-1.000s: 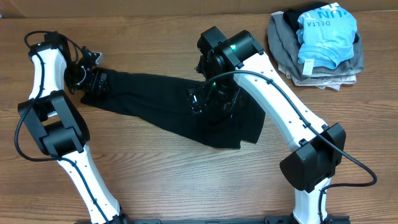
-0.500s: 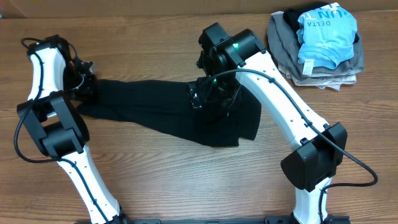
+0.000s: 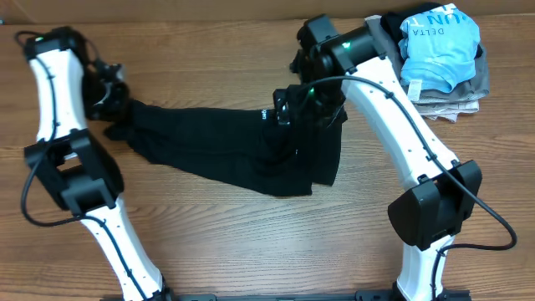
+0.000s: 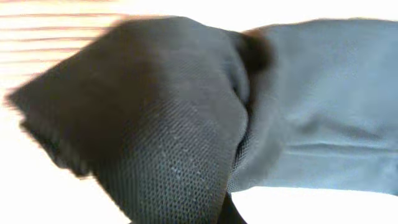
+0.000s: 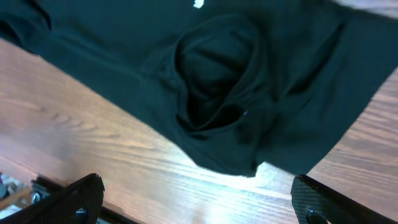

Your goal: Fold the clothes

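The clothes point(image 3: 217, 150) are one wrinkly black garment with a small white logo point(image 3: 262, 115), stretched across the middle of the wooden table. My left gripper point(image 3: 111, 99) is at its far-left end, shut on a bunched corner of the fabric. In the left wrist view black mesh cloth point(image 4: 168, 124) fills the frame and hides the fingers. My right gripper point(image 3: 299, 107) hovers over the garment's right part, wide open and holding nothing. In the right wrist view the right gripper point(image 5: 199, 190) has bare wood between its fingers point(image 5: 81, 199), with the garment point(image 5: 217, 81) beyond them.
A stack of folded grey and beige garments point(image 3: 401, 79) lies at the back right corner, with a light blue "DELTA" shirt point(image 3: 439, 42) on top. The right arm's forearm passes close to it. The wooden tabletop point(image 3: 251, 242) shows in front of the garment.
My left gripper has shut on the garment's left end and lifted it. The right arm has moved right and toward the back, staying open. The garment lies more stretched.
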